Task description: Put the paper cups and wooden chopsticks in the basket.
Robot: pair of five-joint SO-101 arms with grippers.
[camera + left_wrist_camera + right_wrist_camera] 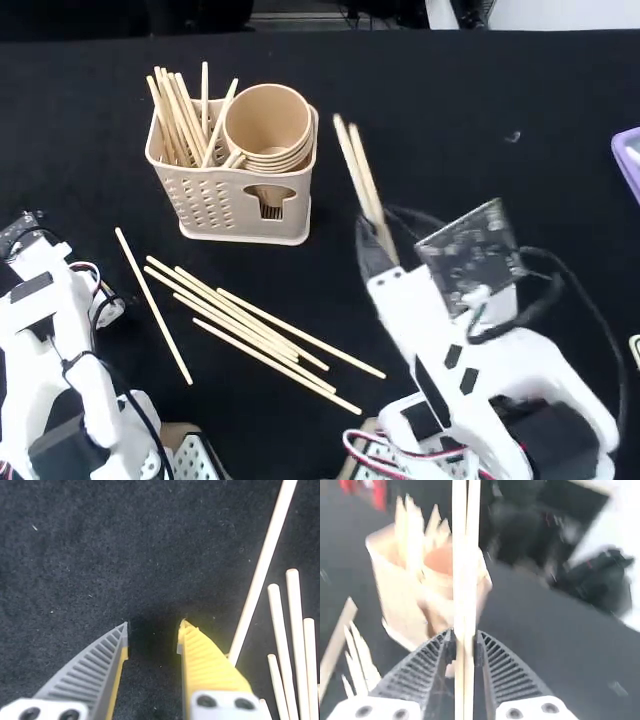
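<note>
**High view:** The basket point(232, 195) stands upright on the black table point(480, 90). It holds a stack of paper cups point(268, 125) and a bundle of standing chopsticks point(180, 115). The loose chopsticks point(250, 330) lie flat just in front of it, one of them apart from the others. The right gripper point(377, 240) is beside the basket, clamped on a pair of chopsticks point(356, 165). The pair points away from the arm and is clear of the basket's side. The arm partly masks the jaws. A purple object point(628, 160) is cut off at the frame edge, so I cannot tell what it is.

**Left wrist view:** The left gripper point(152, 630) hangs over bare table, jaws moderately apart with nothing between them. The loose chopsticks lie just beside it, their lengths cut off by the frame.

**Right wrist view:** The jaws are closed tight on the pair. The basket and cups beyond are hard to make out in detail.
</note>
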